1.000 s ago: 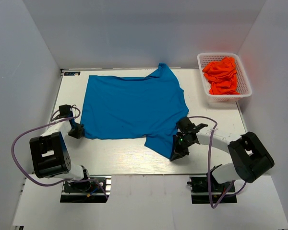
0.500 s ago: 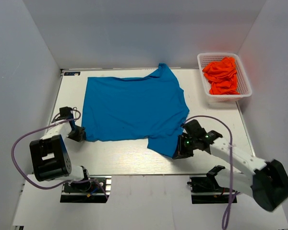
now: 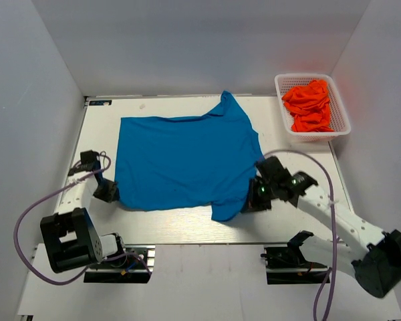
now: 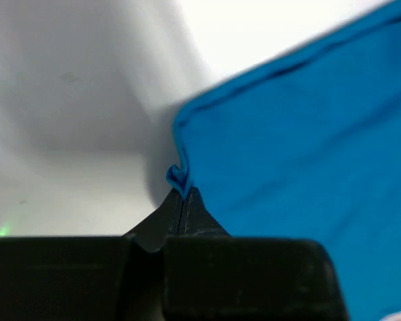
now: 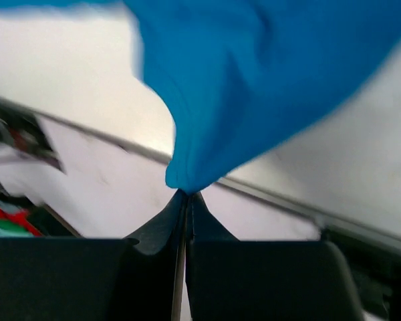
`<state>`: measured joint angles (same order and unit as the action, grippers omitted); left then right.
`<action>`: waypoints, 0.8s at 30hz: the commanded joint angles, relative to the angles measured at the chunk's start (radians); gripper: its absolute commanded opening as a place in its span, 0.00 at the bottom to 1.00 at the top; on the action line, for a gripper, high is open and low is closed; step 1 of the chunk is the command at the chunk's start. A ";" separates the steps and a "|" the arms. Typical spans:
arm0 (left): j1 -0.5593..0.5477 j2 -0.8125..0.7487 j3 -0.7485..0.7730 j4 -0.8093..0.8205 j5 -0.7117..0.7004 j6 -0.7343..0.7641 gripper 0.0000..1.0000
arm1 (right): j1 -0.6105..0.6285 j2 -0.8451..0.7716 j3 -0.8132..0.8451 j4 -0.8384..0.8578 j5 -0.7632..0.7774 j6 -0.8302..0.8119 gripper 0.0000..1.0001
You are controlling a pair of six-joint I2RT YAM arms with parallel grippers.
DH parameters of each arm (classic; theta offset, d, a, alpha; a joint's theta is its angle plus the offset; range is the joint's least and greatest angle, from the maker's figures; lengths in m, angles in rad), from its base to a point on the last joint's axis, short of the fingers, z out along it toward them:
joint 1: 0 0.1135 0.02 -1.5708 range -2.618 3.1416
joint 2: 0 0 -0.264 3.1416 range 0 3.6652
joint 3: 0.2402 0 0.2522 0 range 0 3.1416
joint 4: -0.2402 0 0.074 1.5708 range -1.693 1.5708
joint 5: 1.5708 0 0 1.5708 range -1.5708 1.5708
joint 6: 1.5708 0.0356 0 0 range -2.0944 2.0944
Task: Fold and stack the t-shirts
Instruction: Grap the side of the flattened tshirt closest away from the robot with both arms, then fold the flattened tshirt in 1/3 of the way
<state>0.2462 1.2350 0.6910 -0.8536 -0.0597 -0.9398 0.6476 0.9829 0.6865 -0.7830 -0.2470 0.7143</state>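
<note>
Blue t-shirt point(image 3: 187, 160) nearer, corners inside jaws

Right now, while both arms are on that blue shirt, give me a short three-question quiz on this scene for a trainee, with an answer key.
1. True or false: the left hand is shut on a corner of the blue t-shirt.
2. Pick one. The orange-red t-shirts lie: A, in the white basket; B, spread on top of the blue t-shirt; C, on the floor.
3. Fill the gap: the right hand pinches the blue t-shirt on the side ___ the arm bases (nearest or farthest from).

Key: 1 true; 2 A; 3 nearest.
</note>
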 commanded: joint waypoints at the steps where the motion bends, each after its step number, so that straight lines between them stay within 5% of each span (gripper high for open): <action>1: -0.010 0.038 0.154 0.031 0.029 0.007 0.00 | -0.025 0.108 0.198 0.082 0.133 -0.010 0.00; 10: 0.008 0.268 0.425 0.007 0.050 0.007 0.00 | -0.183 0.456 0.565 0.111 0.215 -0.116 0.00; 22: -0.010 0.791 0.882 0.033 0.132 0.039 0.00 | -0.356 1.005 1.088 0.067 0.157 -0.237 0.00; 23: -0.010 0.828 0.918 0.016 0.144 0.050 0.08 | -0.359 1.063 1.189 0.106 0.138 -0.269 0.00; 24: -0.010 0.892 0.989 -0.014 0.144 0.059 0.24 | -0.362 1.130 1.235 0.106 0.129 -0.277 0.14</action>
<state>0.2398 2.0453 1.5547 -0.8375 0.0418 -0.9092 0.3008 1.9972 1.7947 -0.7052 -0.0818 0.5106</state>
